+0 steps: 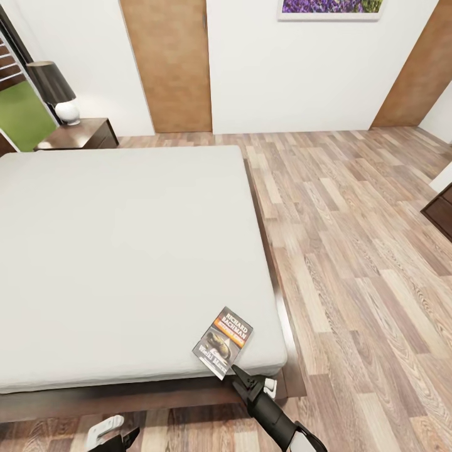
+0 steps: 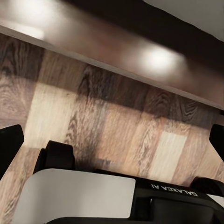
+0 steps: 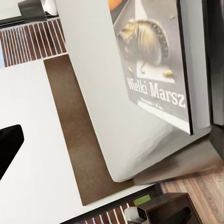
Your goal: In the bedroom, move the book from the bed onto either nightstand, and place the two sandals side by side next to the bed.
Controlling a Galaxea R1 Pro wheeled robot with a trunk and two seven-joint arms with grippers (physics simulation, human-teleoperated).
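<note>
pale grey mattress of the bed, dark wood frame, fills the head view from 9 to 6 o'clock.

book: thin paperback, dark cover, orange band, white "richard bachman" lettering. lies flat, cover up, on the mattress near its corner at about 5 o'clock. long axis runs from 7 to 1 o'clock; title end points toward 1 o'clock, the lower edge just beside the mattress edge. in the right wrist view the book shows "wielki marsz" under a dark picture.

right gripper: black, at the book's near edge, tips at or just over its corner. whether it grips the book, and how wide the jaws stand, cannot be told.

left gripper: low at 6 o'clock, over the floor beside the bed frame; its two fingers stand wide apart in the left wrist view, nothing between them.

nightstand: dark reddish-brown, at 11 o'clock beside the bed, bearing a lamp with dark shade and white base.

floor: brown wood planks, from 1 to 5 o'clock.

door: brown, at 12 o'clock.
</note>
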